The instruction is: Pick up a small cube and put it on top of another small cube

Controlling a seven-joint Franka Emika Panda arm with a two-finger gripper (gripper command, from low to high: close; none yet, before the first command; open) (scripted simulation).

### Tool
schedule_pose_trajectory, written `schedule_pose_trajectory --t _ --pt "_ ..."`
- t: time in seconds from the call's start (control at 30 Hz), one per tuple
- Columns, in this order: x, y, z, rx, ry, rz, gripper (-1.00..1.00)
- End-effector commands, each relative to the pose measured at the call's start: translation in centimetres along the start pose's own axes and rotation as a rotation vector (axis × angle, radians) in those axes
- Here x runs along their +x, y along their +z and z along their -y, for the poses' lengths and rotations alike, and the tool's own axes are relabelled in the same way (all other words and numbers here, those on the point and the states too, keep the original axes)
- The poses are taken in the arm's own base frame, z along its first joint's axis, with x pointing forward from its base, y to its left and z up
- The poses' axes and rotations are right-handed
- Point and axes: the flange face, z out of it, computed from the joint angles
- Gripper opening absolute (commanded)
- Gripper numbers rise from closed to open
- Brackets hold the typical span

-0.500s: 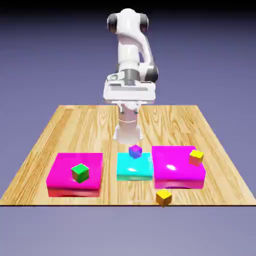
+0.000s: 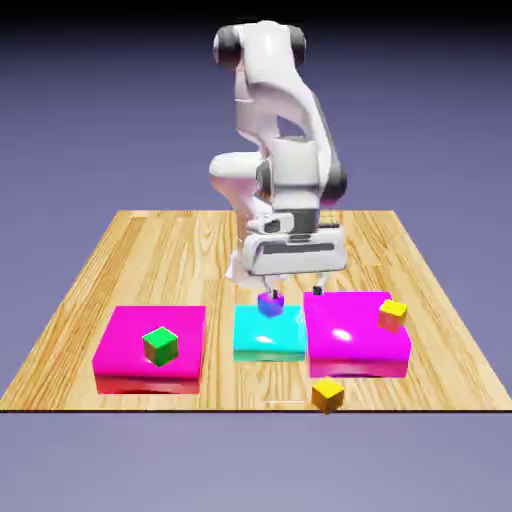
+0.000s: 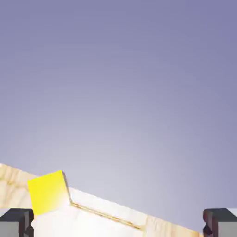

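The arm [image 2: 275, 110] is glossy white, built of rounded, bulging segments joined by dark grey rings, with dark caps on its top joint at 12 o'clock. Its hand [image 2: 293, 250] is a wide white block with small dark markings on its face. Two short dark grey fingertips [image 3: 220, 222] are squarish and matte.

small cube [image 2: 327, 394] on the table [image 2: 150, 250], seemingly before the block [image 2: 350, 340] bearing another small cube [image 2: 392, 315].
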Motion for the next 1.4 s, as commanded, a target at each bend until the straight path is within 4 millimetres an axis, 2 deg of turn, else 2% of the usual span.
schedule_pose_trajectory --t 0.0,0.2,0.4,0.47,0.57,0.6,0.63,0.67,0.77,0.8,0.9,1.0,1.1,1.2,1.23,1.37 --pt "0.1 1.1 0.5 -0.018 -0.017 0.028 0.00" --pt "-0.6 8.1 4.1 -0.116 -0.137 0.195 0.00" --pt "-2.6 15.5 7.0 -0.210 -0.254 0.362 0.00" --pt "-2.6 15.6 7.0 -0.211 -0.255 0.364 0.00" --pt "-4.2 20.9 5.9 -0.212 -0.255 0.364 0.00" --pt "-4.7 22.1 5.6 -0.211 -0.255 0.364 0.00" --pt "-4.7 22.1 5.6 -0.211 -0.255 0.364 -1.00" --pt "-4.7 22.1 5.6 -0.211 -0.255 0.364 -1.00" --pt "-2.9 16.9 6.8 -0.212 -0.255 0.364 -1.00" --pt "-2.9 15.1 7.4 -0.209 -0.273 0.364 -1.00" --pt "-6.6 10.2 11.5 -0.187 -0.458 0.359 -1.00" --pt "-10.8 5.4 14.7 -0.170 -0.643 0.351 -1.00" --pt "-15.4 0.7 17.0 -0.158 -0.828 0.339 -1.00" --pt "-19.7 -3.3 18.2 -0.153 -0.993 0.324 -1.00" --pt "-19.7 -3.3 18.2 -0.153 -0.993 0.324 -1.00" --pt "-21.2 3.3 16.7 -0.153 -0.993 0.324 -1.00"
